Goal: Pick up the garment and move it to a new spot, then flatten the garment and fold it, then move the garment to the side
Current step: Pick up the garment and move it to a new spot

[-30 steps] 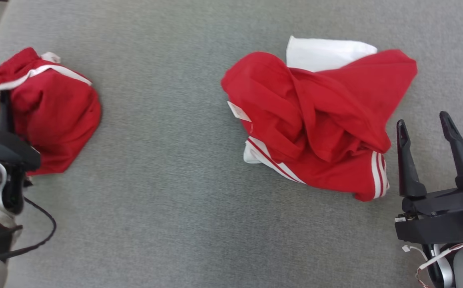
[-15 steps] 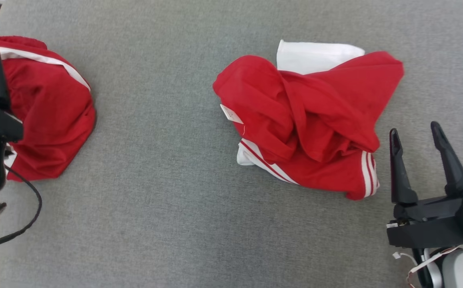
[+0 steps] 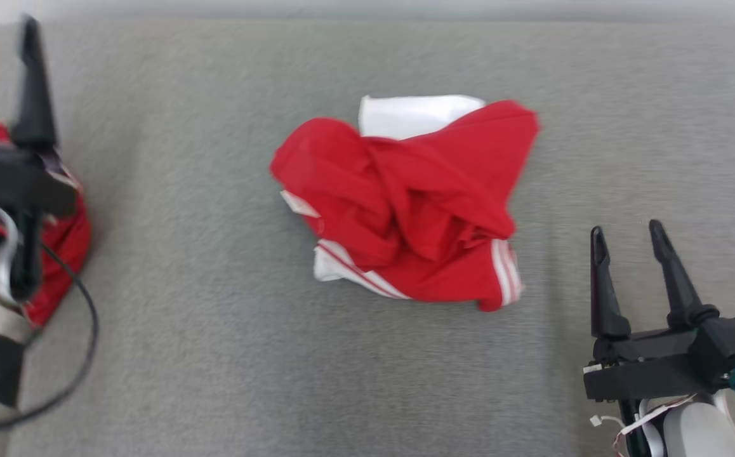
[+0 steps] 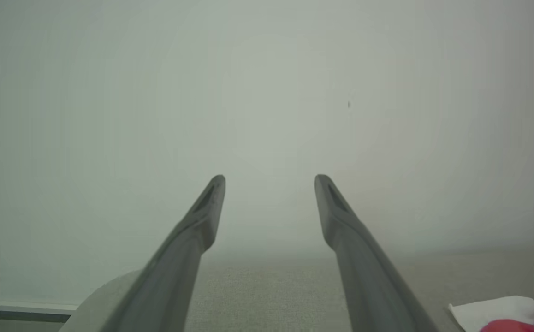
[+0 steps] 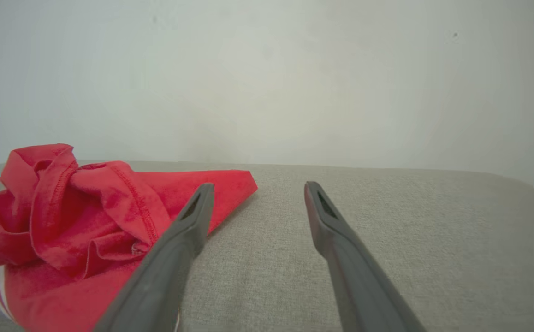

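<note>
Currently, left arm pose: forearm over the left edge of the grey textile-covered surface (image 3: 215, 355); left gripper (image 4: 269, 180) points toward the far edge and the pale wall (image 4: 267, 83), roughly level.
Left gripper state: fingers spread wide, nothing between them.
Right arm pose: at the near right corner; right gripper (image 3: 625, 227) points toward the far edge, leaning slightly left.
Right gripper state: fingers spread wide, empty, clear of the cloth.
Garment location: crumpled red cotton garment with white stripes (image 3: 405, 203) lies mid-surface, between the two arms, nearer the right gripper.
Garment orientation: loose heap, slightly longer left-to-right than near-to-far; one pointed red corner aims at the far right corner; a white panel projects toward the far edge; striped hems face the near edge.
Second item: bunched red garment (image 3: 69, 241) at the left edge, partly hidden behind the left forearm; contact cannot be determined.
Image quality: head view blurred.
</note>
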You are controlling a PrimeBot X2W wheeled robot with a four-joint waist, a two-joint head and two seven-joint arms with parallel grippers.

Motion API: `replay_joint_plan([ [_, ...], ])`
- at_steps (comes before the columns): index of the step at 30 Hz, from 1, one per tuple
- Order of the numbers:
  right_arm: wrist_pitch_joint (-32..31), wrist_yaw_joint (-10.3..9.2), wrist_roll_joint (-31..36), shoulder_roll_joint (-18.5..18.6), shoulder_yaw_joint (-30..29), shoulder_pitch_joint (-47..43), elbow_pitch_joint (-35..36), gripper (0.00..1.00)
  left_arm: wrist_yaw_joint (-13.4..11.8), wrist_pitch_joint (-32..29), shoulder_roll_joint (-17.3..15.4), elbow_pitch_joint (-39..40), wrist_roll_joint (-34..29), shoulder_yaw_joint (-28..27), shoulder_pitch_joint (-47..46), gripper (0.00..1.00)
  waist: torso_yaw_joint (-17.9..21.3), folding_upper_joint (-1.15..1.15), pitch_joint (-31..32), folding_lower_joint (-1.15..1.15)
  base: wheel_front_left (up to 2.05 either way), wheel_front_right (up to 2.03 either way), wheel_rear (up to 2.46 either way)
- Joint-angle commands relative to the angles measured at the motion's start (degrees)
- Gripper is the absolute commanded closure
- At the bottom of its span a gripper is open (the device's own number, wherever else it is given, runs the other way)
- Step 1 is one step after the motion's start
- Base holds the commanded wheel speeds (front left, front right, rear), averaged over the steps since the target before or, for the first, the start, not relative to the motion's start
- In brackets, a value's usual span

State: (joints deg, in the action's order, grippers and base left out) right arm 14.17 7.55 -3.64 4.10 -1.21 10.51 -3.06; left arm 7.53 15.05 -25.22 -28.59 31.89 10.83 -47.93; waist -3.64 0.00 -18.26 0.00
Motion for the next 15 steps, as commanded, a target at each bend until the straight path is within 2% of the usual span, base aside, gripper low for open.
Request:
replay_joint_plan([
  [1, 0.5, -0.13, -0.6, -0.4, 0.2, -0.6, -1.1, 0.00, -0.1, 0.2, 0.6, 1.2, -0.7, -0.7, 2.9, 0.00, 4.0, 0.00, 3.8, 0.00, 0.00, 0.00, 0.00],
  [7, 1.0, -0.13, -1.8, -0.8, 0.5, -1.4, -4.6, 0.00, -0.3, 0.2, 3.3, 5.0, -2.6, -2.2, 11.7, 0.00, 6.1, 0.00, 7.1, 0.00, 0.00, 0.00, 0.00],
  [15, 1.1, -0.13, -2.5, -1.0, -0.1, -2.8, -6.1, 0.00, -0.8, 0.2, 6.0, 8.5, -4.4, -3.0, 22.1, 0.00, 5.2, 0.00, 10.1, 0.00, 0.00, 0.00, 0.00],
])
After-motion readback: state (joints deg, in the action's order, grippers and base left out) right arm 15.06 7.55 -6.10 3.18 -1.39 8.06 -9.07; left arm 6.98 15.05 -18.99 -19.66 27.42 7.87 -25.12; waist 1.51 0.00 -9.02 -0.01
